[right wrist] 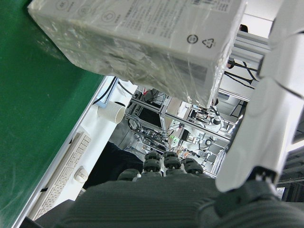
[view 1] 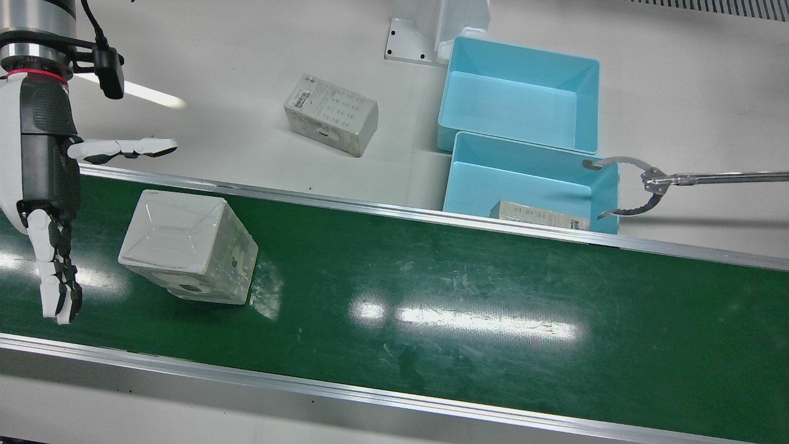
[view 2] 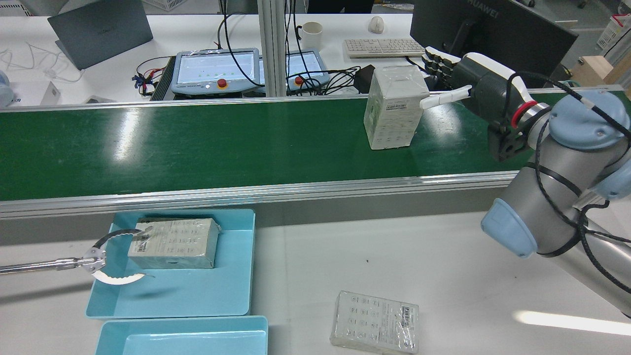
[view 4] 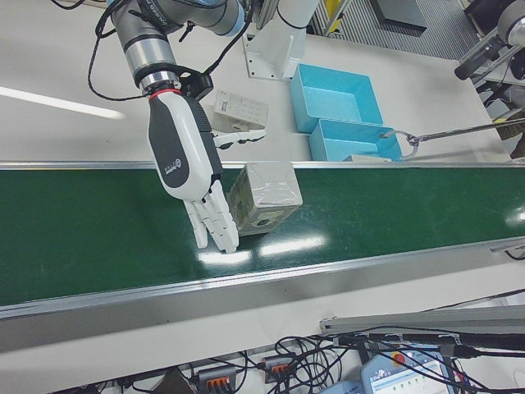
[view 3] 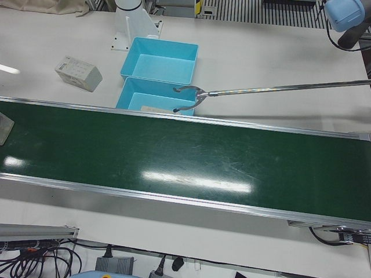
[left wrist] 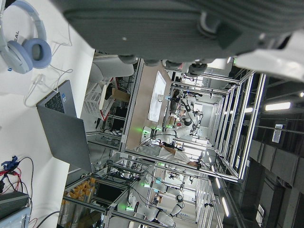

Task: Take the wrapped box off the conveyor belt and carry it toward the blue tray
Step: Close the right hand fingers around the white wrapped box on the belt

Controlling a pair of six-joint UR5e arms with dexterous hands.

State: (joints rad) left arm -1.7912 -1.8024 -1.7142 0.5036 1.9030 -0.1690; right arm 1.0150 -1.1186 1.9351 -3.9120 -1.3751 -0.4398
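right hand [view 1: 46,203] fingers spread, holding nothing, just beside wrapped box [view 1: 188,246] | box upright on green belt [view 1: 468,308] | blue tray [view 1: 530,191] on table [view 1: 246,74], well apart | left hand: state unclear

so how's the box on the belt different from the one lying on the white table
The box on the belt stands upright on end; the box on the table lies flat. The belt box has the open right hand beside it, while the table box sits alone. Both are pale, plastic-wrapped and carry a barcode label.
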